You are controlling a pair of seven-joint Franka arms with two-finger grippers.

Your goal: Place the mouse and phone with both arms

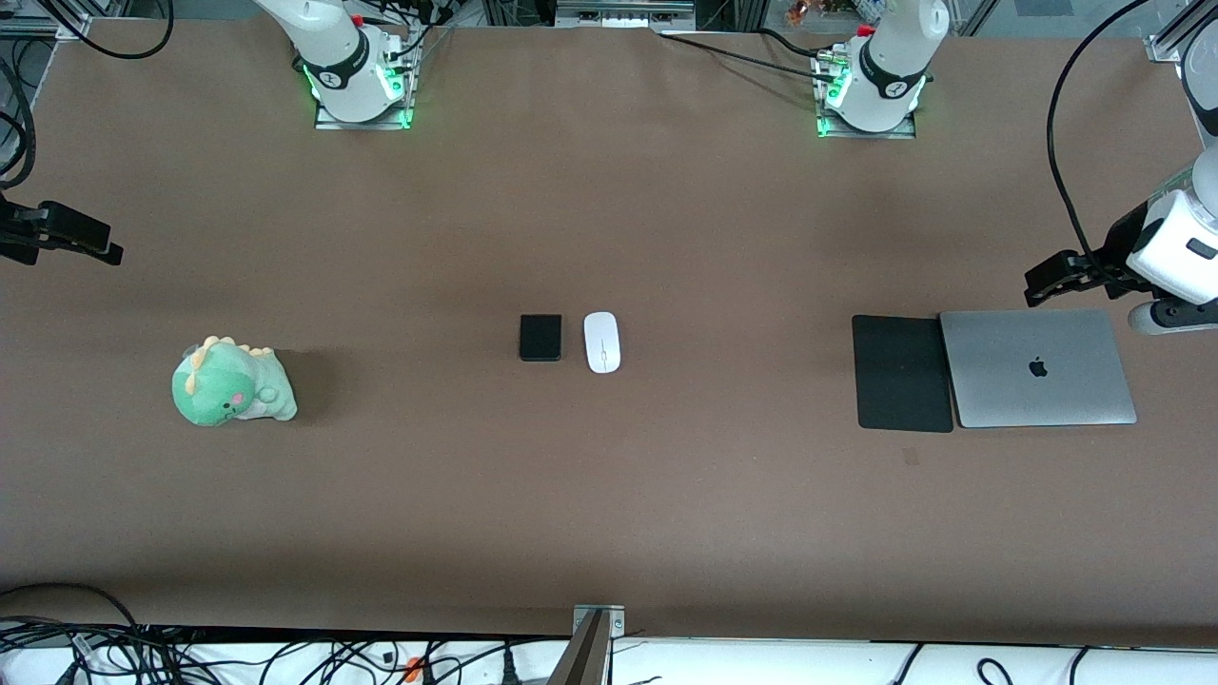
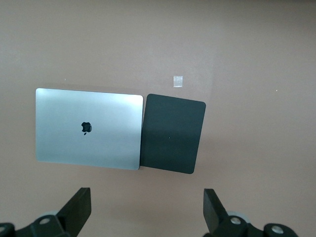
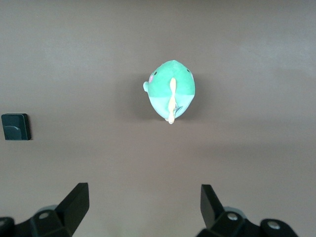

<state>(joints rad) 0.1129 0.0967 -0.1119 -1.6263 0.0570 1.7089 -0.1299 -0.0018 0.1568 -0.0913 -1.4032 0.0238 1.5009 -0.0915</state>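
Observation:
The black phone [image 1: 540, 337] and the white mouse [image 1: 601, 342] lie side by side at the middle of the brown table, with the mouse toward the left arm's end. The phone also shows at the edge of the right wrist view [image 3: 16, 126]. My left gripper [image 1: 1039, 283] hangs open and empty over bare table beside the silver laptop [image 1: 1037, 367], its fingers spread wide [image 2: 147, 207]. My right gripper [image 1: 103, 245] hangs open and empty at the right arm's end of the table, over bare table [image 3: 144, 205]. Both are well away from the mouse and phone.
A black mouse pad [image 1: 902, 373] lies against the laptop on its side toward the table's middle. A green plush dinosaur [image 1: 231, 383] sits toward the right arm's end. Cables run along the table edge nearest the camera.

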